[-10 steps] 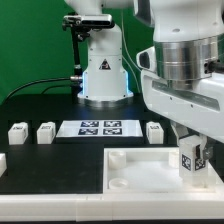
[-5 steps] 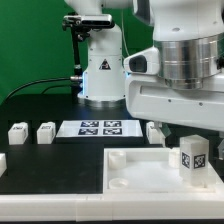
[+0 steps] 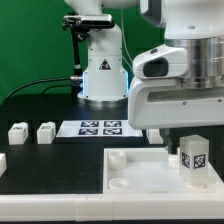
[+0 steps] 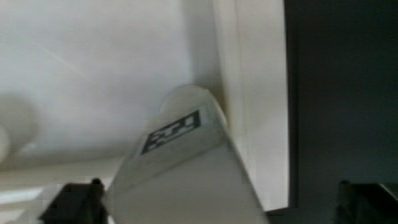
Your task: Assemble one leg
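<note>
A white leg (image 3: 195, 160) with a black-and-white tag stands upright on the large white tray-like part (image 3: 140, 172), near that part's corner on the exterior view's right. My gripper (image 3: 193, 136) hangs just above the leg. In the wrist view the leg (image 4: 178, 150) sits between the two dark fingertips (image 4: 80, 200), with a clear gap only on the right side. The gripper (image 4: 222, 205) is open and holds nothing. Two more legs (image 3: 17, 132) (image 3: 46, 131) stand on the black table at the exterior view's left.
The marker board (image 3: 100, 127) lies at the middle of the table in front of the robot's base (image 3: 104, 75). A white part (image 3: 2, 160) shows at the left edge. My arm's housing (image 3: 180, 95) hides the table behind the tray.
My gripper has opened and let go of the leg. The leg stays standing in the same spot on the tray-like part.
</note>
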`<state>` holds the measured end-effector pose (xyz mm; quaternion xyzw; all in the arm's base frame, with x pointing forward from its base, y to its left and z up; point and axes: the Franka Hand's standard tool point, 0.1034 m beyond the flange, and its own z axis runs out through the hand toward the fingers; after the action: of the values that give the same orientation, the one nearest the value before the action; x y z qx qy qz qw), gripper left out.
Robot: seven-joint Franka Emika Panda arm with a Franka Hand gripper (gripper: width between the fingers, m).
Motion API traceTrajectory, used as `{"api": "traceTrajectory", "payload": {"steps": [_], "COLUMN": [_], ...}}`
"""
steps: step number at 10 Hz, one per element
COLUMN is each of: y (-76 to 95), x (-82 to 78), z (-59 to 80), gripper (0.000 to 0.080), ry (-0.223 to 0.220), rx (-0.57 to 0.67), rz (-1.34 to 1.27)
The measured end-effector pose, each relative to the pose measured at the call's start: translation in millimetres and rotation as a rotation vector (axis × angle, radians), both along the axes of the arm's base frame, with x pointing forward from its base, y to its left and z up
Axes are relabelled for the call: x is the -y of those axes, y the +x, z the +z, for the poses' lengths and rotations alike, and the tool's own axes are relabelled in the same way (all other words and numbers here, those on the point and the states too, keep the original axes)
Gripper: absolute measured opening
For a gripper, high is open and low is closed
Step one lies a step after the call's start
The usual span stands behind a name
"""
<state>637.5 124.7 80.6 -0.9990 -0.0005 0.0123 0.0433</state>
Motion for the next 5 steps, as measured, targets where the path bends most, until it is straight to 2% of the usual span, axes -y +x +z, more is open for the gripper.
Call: {"api": "traceTrajectory", "payload": {"steps": [3, 4, 5], "y": [-0.4, -0.5, -0.5], "x": [2.3, 2.1, 2.3], "z": [-1.2, -1.2, -1.4], "gripper": [0.0640, 0.0483, 0.0483], "ry": [0.005, 0.005, 0.005], "rx": [0.014, 0.013, 0.013], "rz": [0.180, 0.171, 0.171]}}
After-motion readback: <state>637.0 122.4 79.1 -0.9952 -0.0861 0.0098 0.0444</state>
